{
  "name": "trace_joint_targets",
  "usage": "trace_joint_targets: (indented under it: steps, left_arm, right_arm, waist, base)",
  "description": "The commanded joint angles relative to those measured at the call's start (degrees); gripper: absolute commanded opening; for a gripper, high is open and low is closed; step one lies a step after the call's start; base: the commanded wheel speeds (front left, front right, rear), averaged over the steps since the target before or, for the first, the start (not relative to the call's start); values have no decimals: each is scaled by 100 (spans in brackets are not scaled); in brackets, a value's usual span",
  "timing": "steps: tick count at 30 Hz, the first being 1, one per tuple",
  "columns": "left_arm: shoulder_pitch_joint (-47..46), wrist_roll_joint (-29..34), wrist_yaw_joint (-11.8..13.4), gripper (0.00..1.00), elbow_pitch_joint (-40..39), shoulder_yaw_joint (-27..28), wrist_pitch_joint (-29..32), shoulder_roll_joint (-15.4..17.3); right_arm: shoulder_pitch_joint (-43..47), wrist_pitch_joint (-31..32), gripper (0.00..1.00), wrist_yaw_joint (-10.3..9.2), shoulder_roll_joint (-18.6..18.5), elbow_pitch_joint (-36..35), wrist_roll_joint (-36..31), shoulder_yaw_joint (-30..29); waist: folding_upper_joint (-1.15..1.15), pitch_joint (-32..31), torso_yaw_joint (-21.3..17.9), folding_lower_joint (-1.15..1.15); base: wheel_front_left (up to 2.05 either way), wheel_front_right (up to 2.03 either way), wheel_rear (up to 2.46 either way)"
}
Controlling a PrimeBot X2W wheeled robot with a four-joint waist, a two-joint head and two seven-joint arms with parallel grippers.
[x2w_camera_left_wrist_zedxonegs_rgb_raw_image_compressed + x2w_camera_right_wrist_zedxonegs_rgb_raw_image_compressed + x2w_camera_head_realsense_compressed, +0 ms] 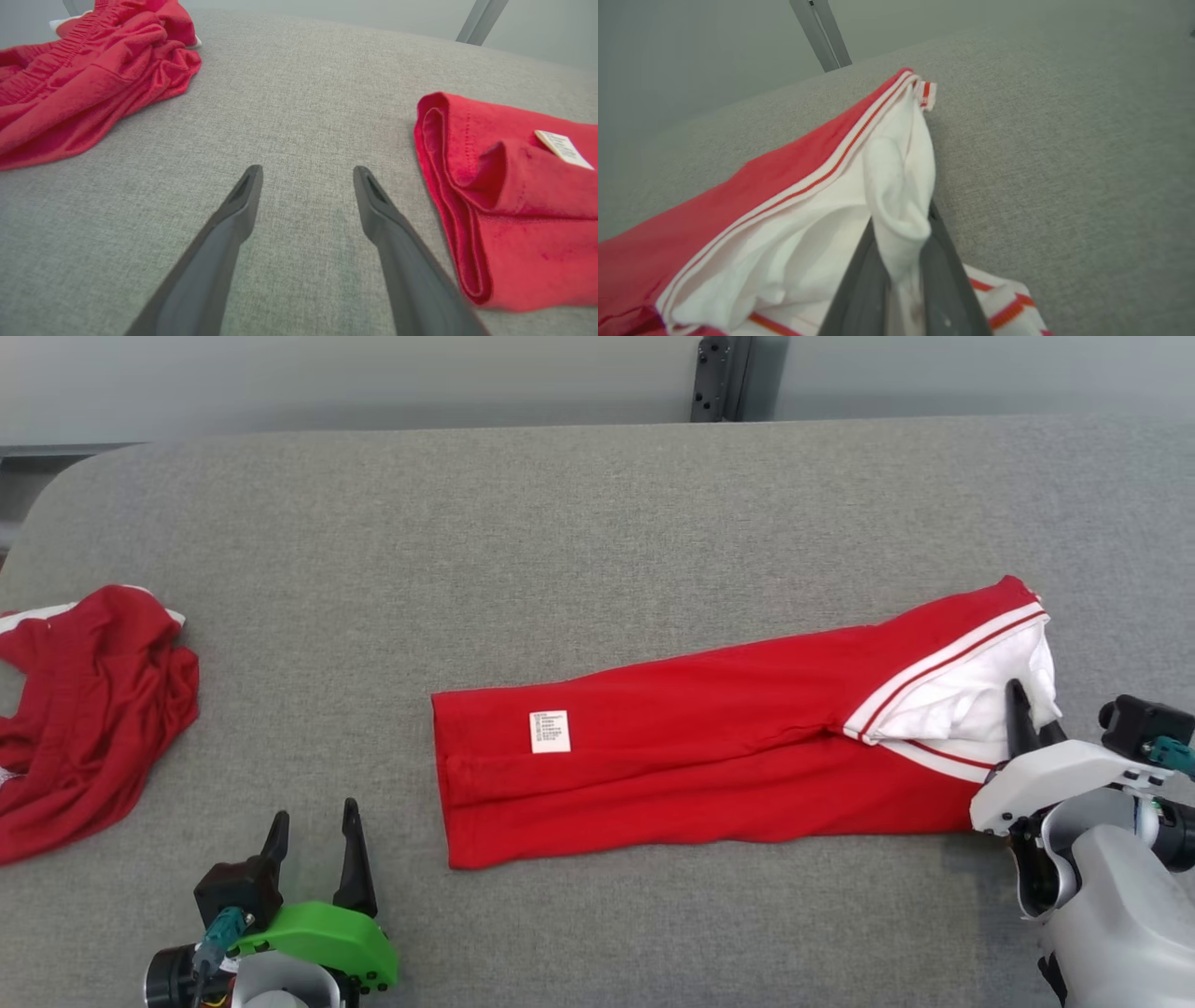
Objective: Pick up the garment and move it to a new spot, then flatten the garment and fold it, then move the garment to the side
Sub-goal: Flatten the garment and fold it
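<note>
Head view: garment [691,756], red, folded into 1 long narrow strip, lies flat on the grey padded table [597,523], centre to right of frame. Its long axis runs left to right, tilted slightly, with the right end higher. The plain hem end points left, toward frame centre. The end with white fabric and red-and-white striped trim [943,663] points right, near the right edge. A white care label [550,731] sits face up near the hem end.

Right gripper [1022,709], lower right: fingers clenched on a raised fold of the garment's white fabric. Right wrist view confirms this: the white cloth is pinched between the 2 dark fingers [859,275], and the striped trim runs away to the upper centre.

Left gripper [315,812], lower left: fingers spread, holding nothing, just left of and below the hem end, apart from it. Left wrist view: only bare table between the fingertips [250,186].

A second red garment [84,719] lies crumpled at the left edge, well apart from the strip.
</note>
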Motion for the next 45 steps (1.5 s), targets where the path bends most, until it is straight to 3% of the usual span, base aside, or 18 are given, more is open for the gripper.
trace_joint_targets:
  steps: [1,7,14,22,34,35,36,41,45]
  left_arm:
    - [55,-6,15,100,15,9,2,32]
    - [148,-40,15,100,64,-32,2,33]
    - [109,50,9,100,43,-253,2,30]
    - [141,-47,43,100,42,-591,2,33]
    - [16,-220,65,100,127,-1103,2,29]
    - [19,-234,78,100,134,-1121,2,30]
    - [27,-256,102,100,141,-1135,2,30]
    - [47,-281,162,100,107,-1092,1,28]
    - [-4,-225,181,100,37,-995,2,28]
  right_arm:
    - [123,-14,0,-13,-10,-173,-103,-155]
    - [301,-15,0,-10,275,-917,-337,11]
    - [440,-15,0,-8,546,-1620,96,1485]
    - [197,67,0,-8,646,-1630,770,3113]
    - [-411,63,0,-7,710,-909,1358,4425]
    - [-448,49,34,-7,710,-876,1420,4475]
    - [-509,24,100,-7,712,-868,1477,4529]
    - [-657,-18,100,-7,698,-932,1432,4279]
    - [-477,-17,100,-7,696,-1104,890,3417]
  waist:
    - [0,-97,-126,0]
    - [0,-231,-317,0]
    - [0,-346,-266,0]
    - [0,-385,294,0]
    - [0,-351,1320,0]
    - [0,-350,1354,0]
    - [0,-347,1374,0]
    - [0,-331,1274,0]
    - [0,-319,996,0]
  base:
    - [0,0,0]
    - [0,0,0]
    - [0,0,0]
    - [0,0,0]
    - [0,0,0]
    - [0,0,0]
    - [0,0,0]
    - [0,0,0]
    - [0,0,0]
